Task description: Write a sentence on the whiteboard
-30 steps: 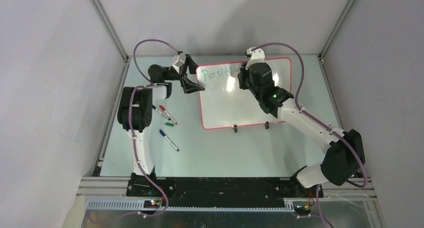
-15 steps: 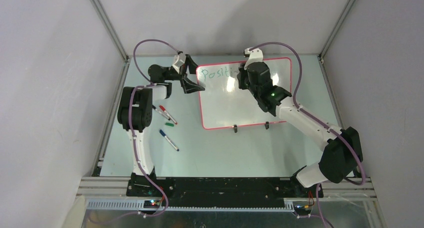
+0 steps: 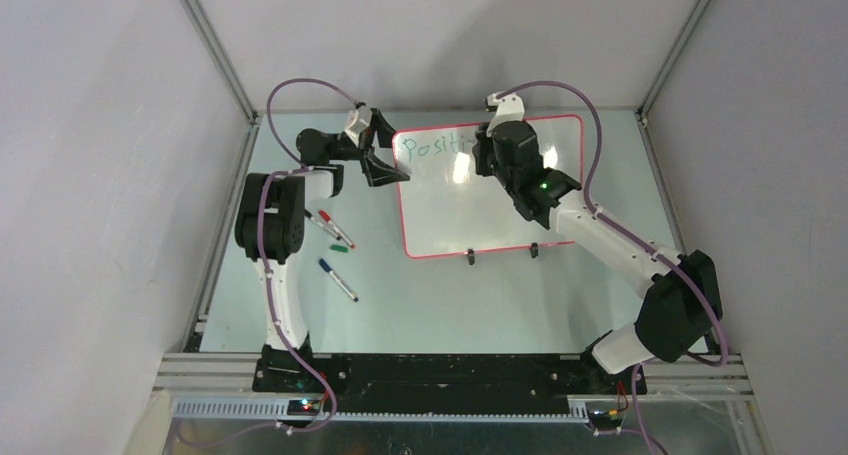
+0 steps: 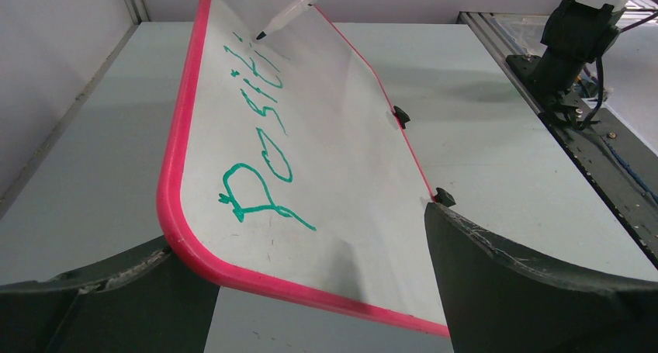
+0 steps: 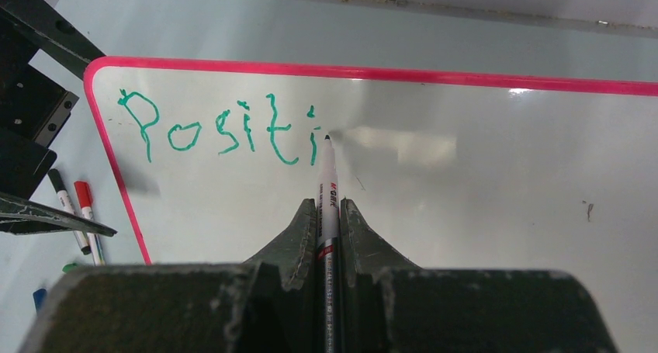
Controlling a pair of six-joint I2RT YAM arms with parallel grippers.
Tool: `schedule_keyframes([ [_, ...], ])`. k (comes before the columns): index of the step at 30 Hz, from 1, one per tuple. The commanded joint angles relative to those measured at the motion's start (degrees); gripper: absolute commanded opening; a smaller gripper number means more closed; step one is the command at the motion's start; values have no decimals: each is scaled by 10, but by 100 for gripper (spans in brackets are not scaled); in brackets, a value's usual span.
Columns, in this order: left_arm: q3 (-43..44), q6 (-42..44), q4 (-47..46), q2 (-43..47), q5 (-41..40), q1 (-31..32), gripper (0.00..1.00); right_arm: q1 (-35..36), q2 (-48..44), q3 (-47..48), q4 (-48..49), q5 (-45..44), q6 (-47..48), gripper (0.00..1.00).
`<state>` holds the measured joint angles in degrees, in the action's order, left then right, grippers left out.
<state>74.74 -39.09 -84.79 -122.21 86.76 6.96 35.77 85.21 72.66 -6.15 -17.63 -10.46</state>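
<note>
The whiteboard (image 3: pixel 500 215) stands at a slant at the back of the table, red-pink rim around it. The sentence (image 5: pixel 225 132) reads "Positi" in green along its top edge, and also shows in the left wrist view (image 4: pixel 264 136). My right gripper (image 5: pixel 326 202) is shut on a white marker (image 5: pixel 327 174). The marker's tip sits just right of the last "i", at the board's surface. From above the right gripper (image 3: pixel 490 153) is over the board's top middle. My left gripper (image 3: pixel 380 153) is open wide, its jaws astride the board's top-left corner (image 4: pixel 299 229).
Several loose markers lie on the table left of the board: a red one (image 3: pixel 337 228), a black one (image 3: pixel 322 222), a green cap (image 3: pixel 340 245) and a blue one (image 3: pixel 338 280). Two black feet (image 3: pixel 470 255) sit on the board's near edge. Walls stand close behind and at both sides.
My right wrist has shifted slightly left and toward the far edge with the marker. The left arm and the board have not moved.
</note>
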Motion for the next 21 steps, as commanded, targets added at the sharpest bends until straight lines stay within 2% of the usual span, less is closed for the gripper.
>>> schedule_keyframes([
  [1, 4, -7, -31, 6, 2, 1, 99, -3, 7, 28, 4, -10, 2, 0],
  [21, 5, -8, -32, 5, 3, 1, 98, -8, 4, 29, -30, -13, 3, 0],
])
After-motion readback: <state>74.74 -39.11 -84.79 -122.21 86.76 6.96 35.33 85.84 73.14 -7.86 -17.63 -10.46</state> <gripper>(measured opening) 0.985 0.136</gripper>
